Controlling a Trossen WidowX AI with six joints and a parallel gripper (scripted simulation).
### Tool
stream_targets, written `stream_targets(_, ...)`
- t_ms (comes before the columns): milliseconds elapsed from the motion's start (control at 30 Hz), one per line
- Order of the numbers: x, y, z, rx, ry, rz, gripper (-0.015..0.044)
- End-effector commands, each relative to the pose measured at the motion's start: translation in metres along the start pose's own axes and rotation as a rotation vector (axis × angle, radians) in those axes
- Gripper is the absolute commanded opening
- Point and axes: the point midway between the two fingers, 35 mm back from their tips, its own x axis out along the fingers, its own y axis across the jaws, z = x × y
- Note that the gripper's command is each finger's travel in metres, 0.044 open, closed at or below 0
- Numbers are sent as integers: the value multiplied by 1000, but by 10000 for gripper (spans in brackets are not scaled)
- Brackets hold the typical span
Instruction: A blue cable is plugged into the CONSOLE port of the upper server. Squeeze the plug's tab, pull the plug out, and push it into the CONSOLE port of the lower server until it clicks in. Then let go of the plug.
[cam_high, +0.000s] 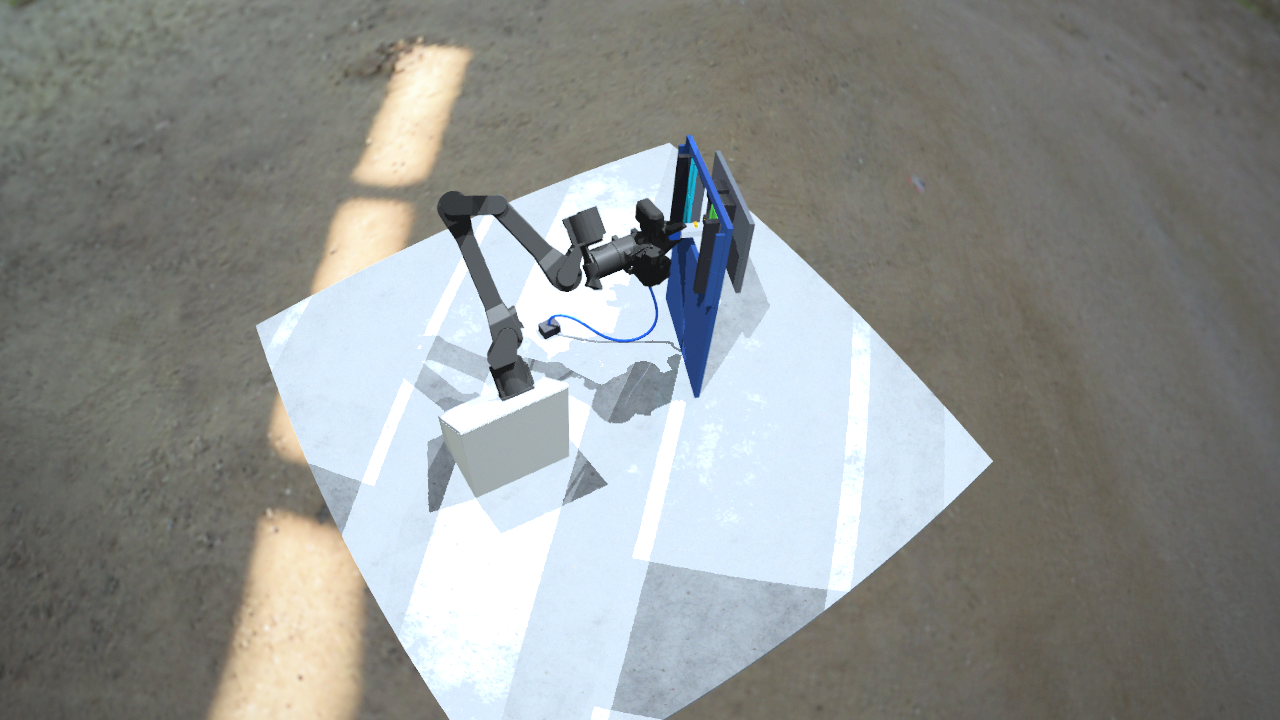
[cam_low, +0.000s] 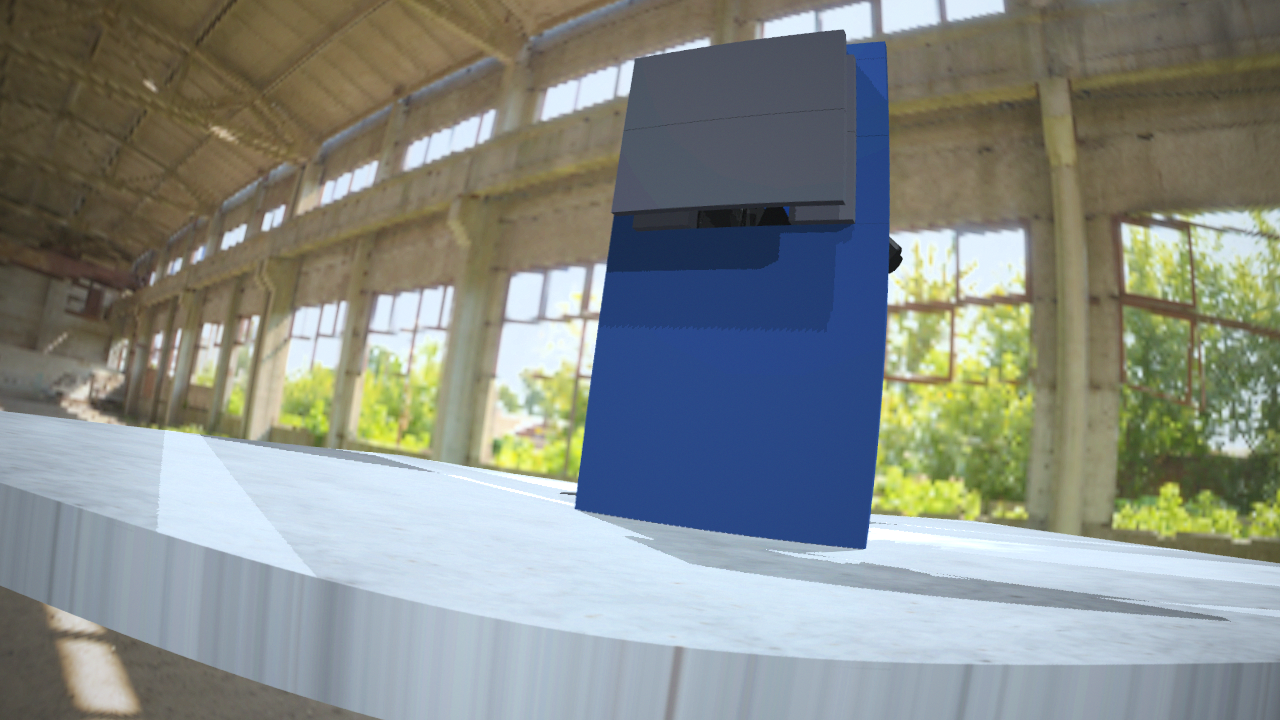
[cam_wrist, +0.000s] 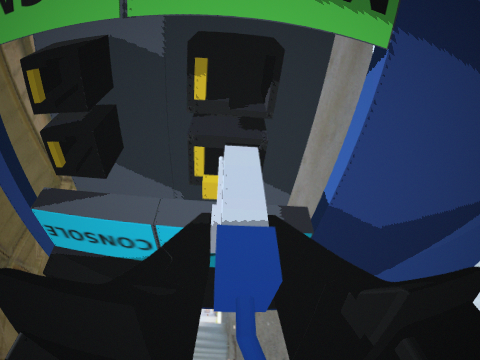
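With its two dark fingers closed on the blue body of a cable plug (cam_high: 689, 230) (cam_wrist: 248, 267), the tool (cam_high: 677, 229) (cam_wrist: 238, 224) points at an upright blue rack (cam_high: 707, 322) (cam_low: 733, 402) near the table's (cam_high: 760, 501) (cam_low: 358, 555) far edge, as seen from above. The plug's pale front end overlaps the lower central socket opening (cam_wrist: 199, 161) in the wrist view. From the plug, a blue cable (cam_high: 656, 313) (cam_wrist: 246, 325) curves back to a small black block (cam_high: 548, 329).

If the plug sits slightly off-line, pushing could jam it on the socket's rim — or twist it between the fingers. Slack cable might tug it askew.

Hard to judge: how deep the tip goes, and whether the tab is squeezed. The exterior view shows mostly the rack's back — it hides the plug; one CONSOLE label (cam_wrist: 100, 237) reads upside down in the wrist view.
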Motion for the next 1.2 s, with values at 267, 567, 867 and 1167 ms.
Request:
stream_targets(267,0,-3,5,9,-18,-6,0)
stream_targets(567,-3,-2,2,5,-12,-4,0)
stream_targets(867,-5,-2,3,8,-18,-6,0)
stream_targets(1167,-4,0,1,7,-16,-4,0)
